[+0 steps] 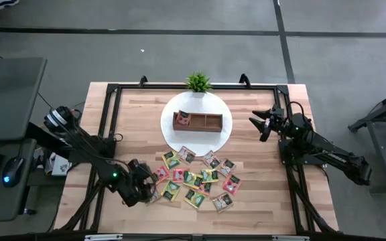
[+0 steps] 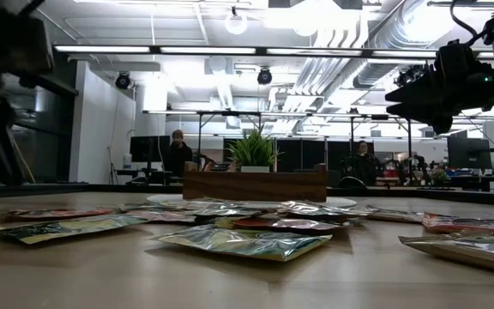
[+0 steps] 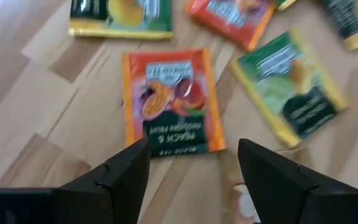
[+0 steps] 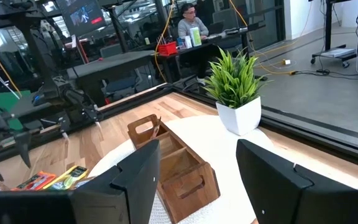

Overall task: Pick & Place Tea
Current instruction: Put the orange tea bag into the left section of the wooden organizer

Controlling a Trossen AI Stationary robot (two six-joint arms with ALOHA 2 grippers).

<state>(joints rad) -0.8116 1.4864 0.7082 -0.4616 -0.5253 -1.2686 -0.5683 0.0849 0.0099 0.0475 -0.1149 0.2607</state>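
Start with the worktop (image 1: 139,114): the white round plate (image 1: 223,137) holds the wooden tray (image 1: 206,122), with one sachet already in its left compartment, and the loose tea sachets (image 1: 200,179) lie scattered in front of it. Your left gripper (image 1: 146,191) hangs at the left edge of that scatter, jaws released and empty. In the left wrist view the orange passion-fruit sachet (image 3: 169,99) lies flat just ahead of the jaws, its printed end towards them; height above it is hard to judge. The right gripper (image 1: 259,124) waits, jaws released, beside the plate, well apart from the sachets.
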